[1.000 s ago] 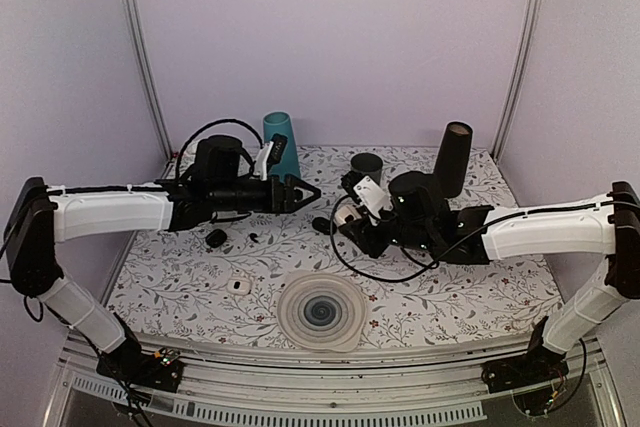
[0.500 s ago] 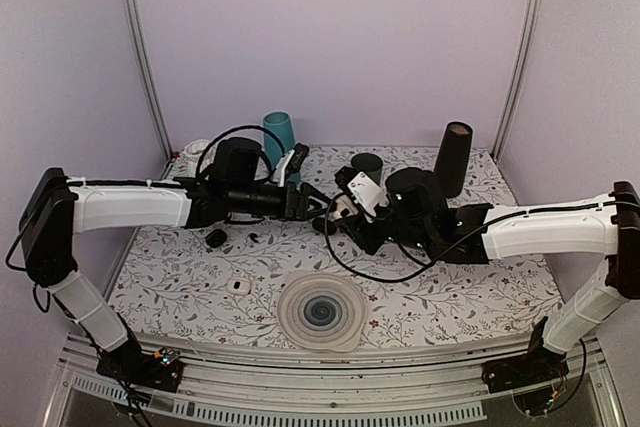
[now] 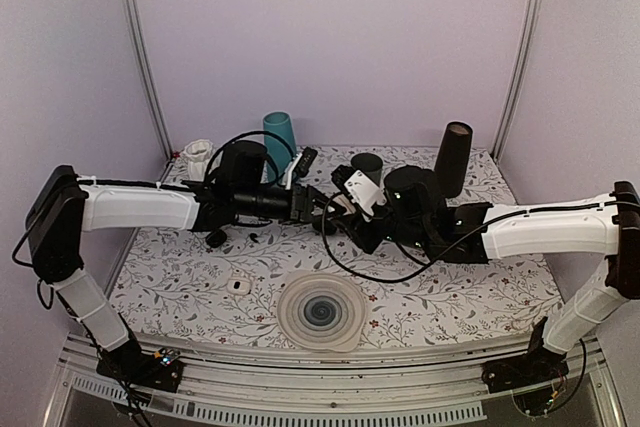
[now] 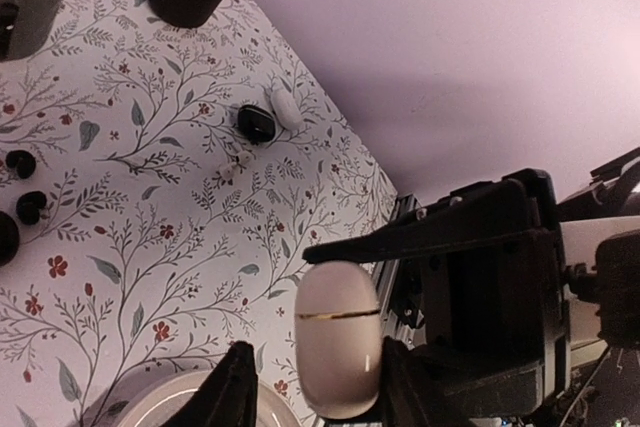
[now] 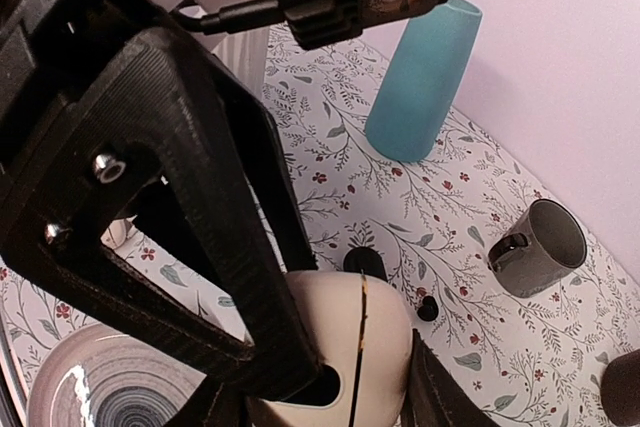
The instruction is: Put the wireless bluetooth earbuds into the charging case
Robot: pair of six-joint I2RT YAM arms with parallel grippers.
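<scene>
A cream charging case [image 5: 385, 342] with a thin gold seam is closed and held above the table by my right gripper [image 5: 330, 402], which is shut on it. My left gripper [image 4: 318, 392] is open and straddles the same case [image 4: 338, 337]; one finger touches it and the other stands a little off. The two grippers meet at mid-table in the top view, left [image 3: 318, 209] and right [image 3: 345, 209]. Tiny black earbuds [image 4: 20, 162] [image 4: 30, 205] lie on the floral cloth; one bud [image 5: 428, 309] shows past the case.
A black oval case [image 3: 216, 238] and a small white item [image 3: 237, 285] lie left of centre. A ribbed plate [image 3: 320, 311] sits near the front. A teal cup [image 3: 280, 137], white cup [image 3: 200, 155], dark mug [image 3: 367, 162] and black cylinder [image 3: 452, 159] stand at the back.
My left arm has reached right, and its open jaws now straddle the case in my right gripper. The right arm has barely moved.
</scene>
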